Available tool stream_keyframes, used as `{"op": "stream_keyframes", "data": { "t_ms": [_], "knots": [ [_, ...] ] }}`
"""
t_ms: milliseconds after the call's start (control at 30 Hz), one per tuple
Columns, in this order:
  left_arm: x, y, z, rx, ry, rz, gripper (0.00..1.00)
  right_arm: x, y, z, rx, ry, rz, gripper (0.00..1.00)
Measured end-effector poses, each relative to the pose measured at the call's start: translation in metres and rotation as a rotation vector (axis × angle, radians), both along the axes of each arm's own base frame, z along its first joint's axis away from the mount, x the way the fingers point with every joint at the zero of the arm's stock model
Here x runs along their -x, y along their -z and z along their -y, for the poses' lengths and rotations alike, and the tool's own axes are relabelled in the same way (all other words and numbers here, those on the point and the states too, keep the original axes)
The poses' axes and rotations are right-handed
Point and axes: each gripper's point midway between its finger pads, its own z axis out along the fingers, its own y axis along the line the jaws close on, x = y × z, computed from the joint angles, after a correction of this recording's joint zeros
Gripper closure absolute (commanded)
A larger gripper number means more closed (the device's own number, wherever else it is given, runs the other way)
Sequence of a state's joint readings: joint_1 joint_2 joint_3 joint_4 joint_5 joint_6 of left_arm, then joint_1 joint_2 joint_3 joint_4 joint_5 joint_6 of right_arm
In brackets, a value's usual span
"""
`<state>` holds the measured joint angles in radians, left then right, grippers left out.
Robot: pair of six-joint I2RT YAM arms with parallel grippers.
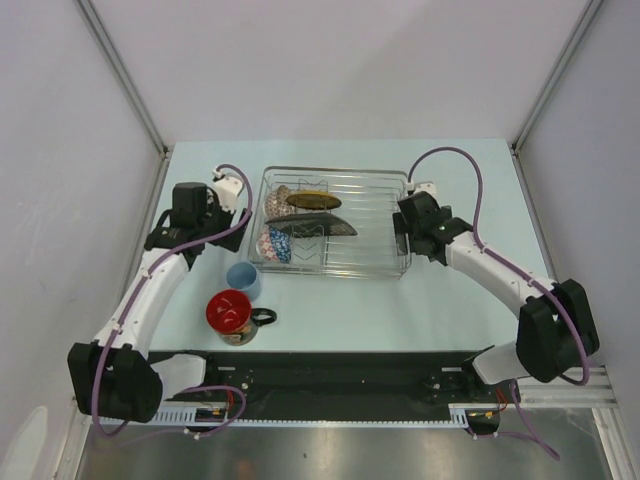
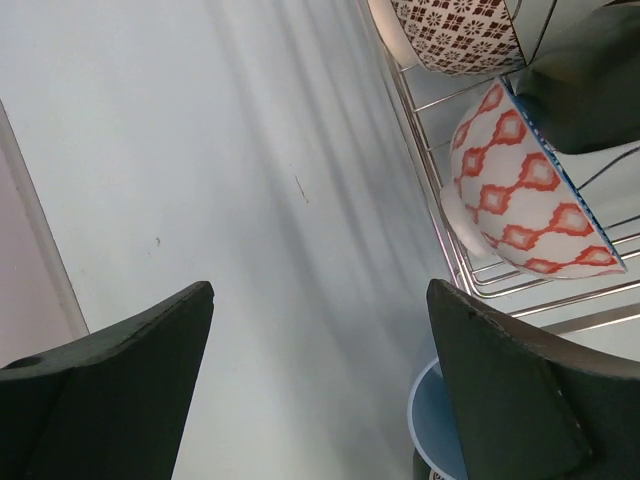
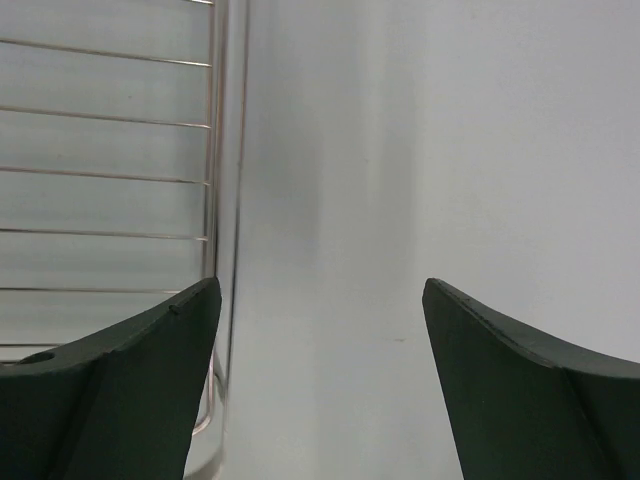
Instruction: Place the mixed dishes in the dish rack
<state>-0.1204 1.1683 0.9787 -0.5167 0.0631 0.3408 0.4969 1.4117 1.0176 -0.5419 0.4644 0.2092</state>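
The dish rack is a silver wire basket at mid-table. Lying in it are a brown-patterned bowl, an orange-and-white bowl with a blue inside, a yellow plate with a dark pattern and a dark dish. On the table in front of the rack's left corner stand a light-blue cup and a red-inside mug with a black handle. My left gripper hangs open and empty over bare table left of the rack, the cup beside its right finger. My right gripper is open and empty just outside the rack's right wall.
White enclosure walls stand close on the left, back and right. The arms' bases sit on a black rail along the near edge. Purple cables loop above both wrists.
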Motion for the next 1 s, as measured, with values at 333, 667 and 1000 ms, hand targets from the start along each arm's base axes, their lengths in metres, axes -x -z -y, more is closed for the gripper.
{"op": "stream_keyframes", "data": {
  "t_ms": [333,667,1000],
  "knots": [
    [0.005,-0.003,-0.001,0.0,0.0,0.003,0.07,-0.006,0.022,-0.016,-0.042,-0.019,-0.042,0.13],
    [0.011,-0.002,-0.007,-0.016,0.0,-0.013,0.06,-0.01,-0.072,-0.043,-0.134,-0.083,0.278,0.0],
    [0.062,0.028,-0.013,-0.055,0.055,-0.081,0.07,0.051,-0.113,-0.166,-0.62,-0.381,0.227,0.0]
  ]
}}
